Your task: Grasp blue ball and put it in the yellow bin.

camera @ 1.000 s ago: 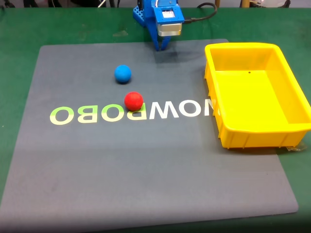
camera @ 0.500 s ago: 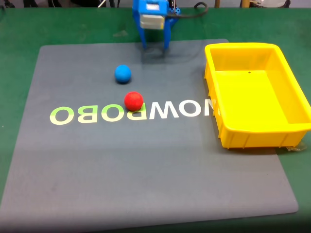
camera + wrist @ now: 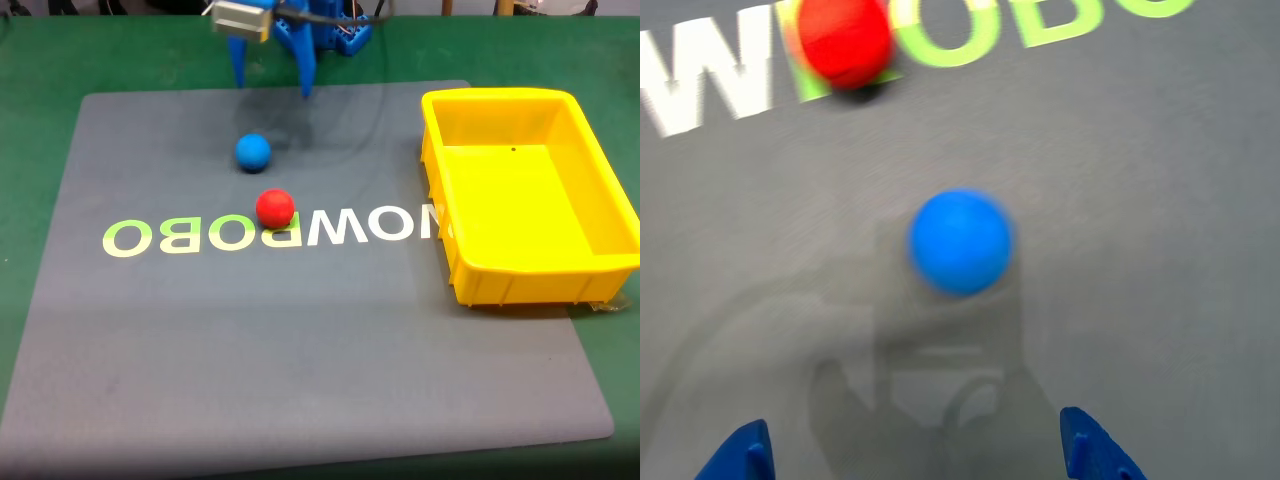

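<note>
We list: tool spread wide, above the blue ball; red ball beside it; yellow bin well apart, at right in the fixed view.

the fixed view looks down at a slant from the near edge of the grey mat, facing the arm's base at the far side, far enough back to take in the whole mat and the yellow bin on its right. the wrist view rides on the arm, close above the mat, looking the opposite way, so the printed lettering reads upright. both share the blue ball, the red ball and the lettering.
</note>
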Tool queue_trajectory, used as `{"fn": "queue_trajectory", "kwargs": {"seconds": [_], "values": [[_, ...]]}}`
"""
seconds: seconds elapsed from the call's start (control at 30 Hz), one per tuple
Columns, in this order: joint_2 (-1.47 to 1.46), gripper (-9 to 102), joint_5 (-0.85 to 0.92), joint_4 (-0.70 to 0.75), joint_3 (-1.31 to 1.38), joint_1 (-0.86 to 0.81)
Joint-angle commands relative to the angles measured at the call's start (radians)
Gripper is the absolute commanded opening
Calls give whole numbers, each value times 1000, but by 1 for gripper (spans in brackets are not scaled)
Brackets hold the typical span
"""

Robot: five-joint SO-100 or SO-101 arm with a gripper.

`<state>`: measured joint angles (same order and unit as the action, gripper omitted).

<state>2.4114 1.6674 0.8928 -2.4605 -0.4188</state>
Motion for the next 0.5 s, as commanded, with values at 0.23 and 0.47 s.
{"fn": "queue_trajectory", "kwargs": {"seconds": [0.23, 0.47], "values": [[-258, 35, 15, -141, 137, -32], [-410, 35, 17, -232, 183, -37]]}}
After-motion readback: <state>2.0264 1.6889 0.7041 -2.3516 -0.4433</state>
